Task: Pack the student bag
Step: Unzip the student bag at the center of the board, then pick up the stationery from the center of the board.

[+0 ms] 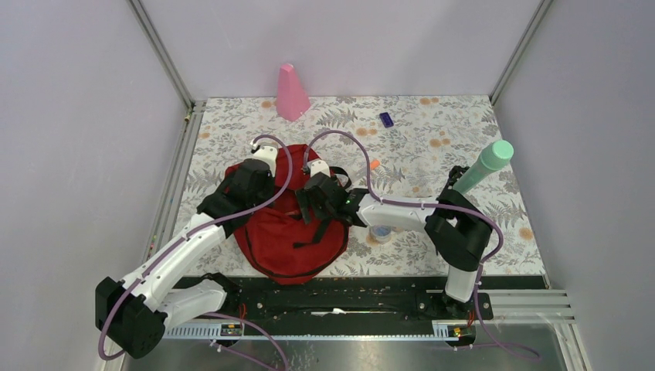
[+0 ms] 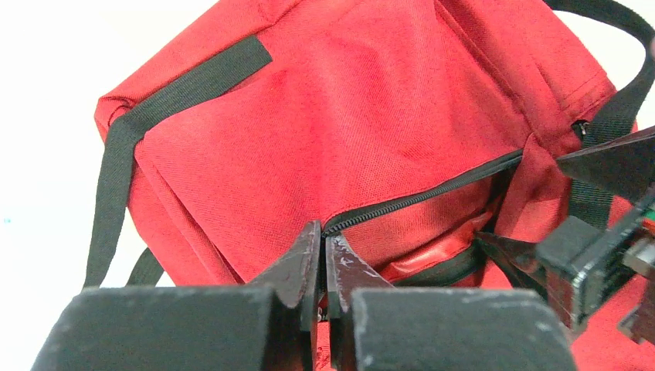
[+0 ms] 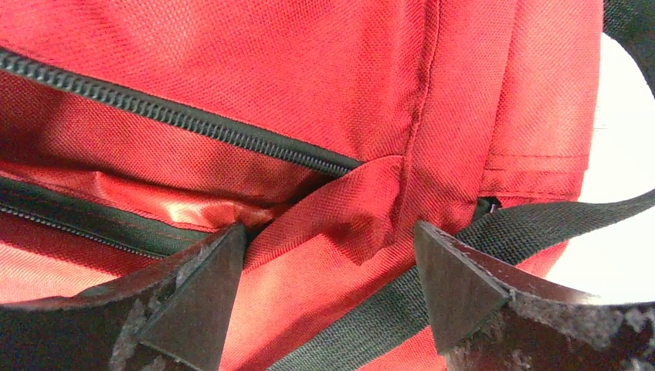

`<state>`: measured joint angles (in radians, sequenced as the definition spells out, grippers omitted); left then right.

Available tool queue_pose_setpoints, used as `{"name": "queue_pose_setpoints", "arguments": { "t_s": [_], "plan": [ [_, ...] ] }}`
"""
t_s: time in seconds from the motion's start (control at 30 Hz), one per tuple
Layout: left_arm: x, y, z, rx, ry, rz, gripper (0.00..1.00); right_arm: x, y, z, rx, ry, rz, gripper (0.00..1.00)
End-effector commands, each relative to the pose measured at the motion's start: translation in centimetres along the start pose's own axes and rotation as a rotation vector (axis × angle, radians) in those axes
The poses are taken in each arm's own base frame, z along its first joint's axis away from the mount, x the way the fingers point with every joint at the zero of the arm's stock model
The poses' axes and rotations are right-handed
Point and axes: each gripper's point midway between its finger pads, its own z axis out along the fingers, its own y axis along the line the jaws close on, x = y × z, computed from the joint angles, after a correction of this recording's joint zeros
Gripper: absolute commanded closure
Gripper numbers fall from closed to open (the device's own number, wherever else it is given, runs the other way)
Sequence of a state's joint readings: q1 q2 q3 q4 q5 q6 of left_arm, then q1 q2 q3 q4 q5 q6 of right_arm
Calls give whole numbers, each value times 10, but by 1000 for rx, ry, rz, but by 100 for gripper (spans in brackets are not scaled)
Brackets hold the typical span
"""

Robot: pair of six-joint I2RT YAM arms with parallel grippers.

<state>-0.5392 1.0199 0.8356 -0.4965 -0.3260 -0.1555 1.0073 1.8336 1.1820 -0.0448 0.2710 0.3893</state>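
Grey walls [image 1: 69, 116] enclose fern-print table [image 1: 432, 124]; left end effector [image 2: 323, 233] pinches student bag [image 1: 270, 239], right end effector [image 3: 328, 228] spread wide.

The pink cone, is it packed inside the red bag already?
No, the pink cone stands on the table by the far wall, apart from the student bag.
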Motion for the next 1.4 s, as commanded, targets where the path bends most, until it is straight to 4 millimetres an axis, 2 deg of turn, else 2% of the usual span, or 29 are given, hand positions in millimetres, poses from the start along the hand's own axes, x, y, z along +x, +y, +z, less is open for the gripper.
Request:
{"name": "queue_pose_setpoints", "arguments": {
  "t_s": [0.0, 0.17, 0.27, 0.47, 0.67, 0.9, 1.07, 1.27, 1.37],
  "plan": [
    [-39, 4, -1, -21, -127, -50, 100, -15, -6, -28, 3, -20, -49, 13],
    [-43, 2, -2, -10, -128, -37, 100, -44, -10, -67, -3, -88, -71, 12],
    [-45, 4, -5, -16, -137, -27, 100, -50, -22, -91, 31, -106, -79, 10],
    [-39, 10, -6, -40, -143, -24, 100, -35, -74, -133, 236, -62, -98, 1],
    [-37, 10, -7, -34, -142, -25, 100, -8, -127, -171, 408, 29, -64, 0],
    [-35, 8, -8, -22, -141, -26, 100, 24, -175, -188, 624, 97, 49, 3],
    [-34, 7, -9, -13, -141, -29, 100, 46, -197, -183, 689, 161, 139, 6],
    [-34, 6, -9, -11, -140, -29, 100, 40, -186, -160, 604, 127, 158, 11],
    [-33, 7, -9, -15, -141, -29, 100, 42, -187, -151, 611, 133, 157, 13]
  ]
}}
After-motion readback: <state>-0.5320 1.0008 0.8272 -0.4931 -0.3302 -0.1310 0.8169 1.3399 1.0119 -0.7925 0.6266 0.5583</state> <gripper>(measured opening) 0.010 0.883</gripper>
